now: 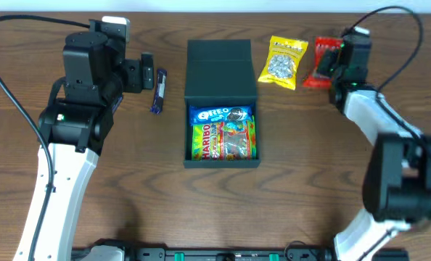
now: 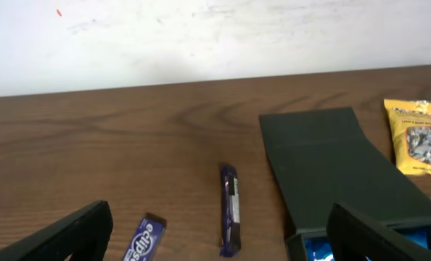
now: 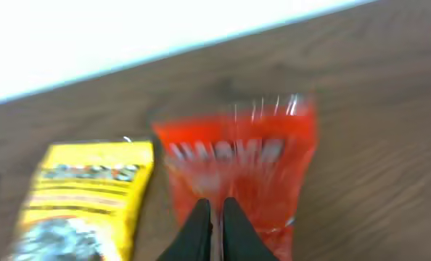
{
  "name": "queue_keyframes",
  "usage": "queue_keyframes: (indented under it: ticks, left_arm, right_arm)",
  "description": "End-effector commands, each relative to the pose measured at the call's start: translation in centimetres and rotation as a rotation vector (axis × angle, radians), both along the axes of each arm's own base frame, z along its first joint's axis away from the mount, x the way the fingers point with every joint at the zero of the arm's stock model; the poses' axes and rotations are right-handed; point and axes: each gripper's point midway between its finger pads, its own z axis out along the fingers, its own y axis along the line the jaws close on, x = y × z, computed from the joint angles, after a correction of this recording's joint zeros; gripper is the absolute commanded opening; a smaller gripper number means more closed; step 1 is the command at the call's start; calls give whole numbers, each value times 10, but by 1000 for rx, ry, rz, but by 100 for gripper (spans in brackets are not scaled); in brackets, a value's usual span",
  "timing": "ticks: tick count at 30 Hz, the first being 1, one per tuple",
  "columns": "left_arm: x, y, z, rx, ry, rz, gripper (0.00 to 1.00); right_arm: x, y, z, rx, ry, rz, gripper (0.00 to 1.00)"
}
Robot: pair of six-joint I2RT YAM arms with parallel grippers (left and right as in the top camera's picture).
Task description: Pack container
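Pinching, as far as the blur allows a judgement, the right gripper has its fingers almost together on the middle of the red packet, right of the container. The left gripper hangs with fingers wide apart, left of the container, near a purple bar. The container sits mid-table, flap laid back, holding an Oreo pack and a Haribo bag. It looks stiff, light and matte; grip a side wall or the flap's free edge.

Yellow packet beside red packet; dark blue bar and Eclipse pack, apart, on wooden table
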Motion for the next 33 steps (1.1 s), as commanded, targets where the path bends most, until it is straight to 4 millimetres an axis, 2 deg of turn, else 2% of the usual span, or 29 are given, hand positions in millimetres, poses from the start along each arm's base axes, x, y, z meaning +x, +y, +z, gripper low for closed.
queue_keyframes:
  ticks: [1, 4, 5, 6, 7, 9, 10, 12, 18, 29, 31, 33]
  left_arm:
    - [-1, 2, 6, -6, -13, 10, 95]
    - [-1, 2, 6, -6, -13, 10, 95]
    - [-1, 2, 7, -6, -14, 10, 95]
    - [-1, 2, 7, -6, -14, 10, 95]
    - [-1, 2, 6, -6, -13, 10, 95]
    - [-1, 2, 7, -6, -14, 10, 95]
    - [-1, 2, 7, -6, -14, 10, 95]
    - [-1, 2, 7, -6, -14, 10, 95]
    - [-1, 2, 7, -6, -14, 10, 95]
    - [-1, 2, 7, -6, -14, 10, 95]
    - [-1, 2, 7, -6, -14, 10, 95]
    - [-1, 2, 7, -6, -14, 10, 95]
  right_arm:
    - [-11, 9, 53, 4, -73, 28, 7]
    - [-32, 30, 87, 43, -87, 109, 7]
    - [-37, 31, 92, 42, -84, 110, 13]
    - [-41, 30, 94, 42, -79, 107, 27]
    - [-43, 30, 93, 42, -69, 107, 33]
    - [-43, 29, 79, 11, -24, 123, 43]
    - [-40, 25, 65, -4, 8, 106, 57]
    - [-33, 12, 35, -32, 61, 54, 72]
    - [-17, -2, -23, -36, 132, 22, 80]
    - [3, -24, -98, -34, 154, -19, 80]
    - [4, -25, -112, -33, 166, -22, 77]
    - [3, -25, -125, -32, 184, -21, 69]
